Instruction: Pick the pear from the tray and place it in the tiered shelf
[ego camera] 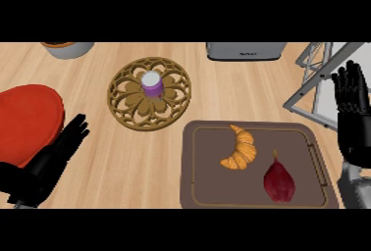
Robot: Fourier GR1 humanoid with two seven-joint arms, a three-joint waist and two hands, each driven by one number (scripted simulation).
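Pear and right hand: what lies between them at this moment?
In the head view, only the tray's floor and right rim separate the dark red pear from the open right hand; no object intervenes.

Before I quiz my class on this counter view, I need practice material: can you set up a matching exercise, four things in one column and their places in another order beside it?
Things:
1. pear
2. croissant
3. purple bottle
4. red plate

Places:
A. at the counter's left edge
B. on the round wooden trivet
C. upper left part of the tray
D. lower right part of the tray

Pairs: 1-D, 2-C, 3-B, 4-A
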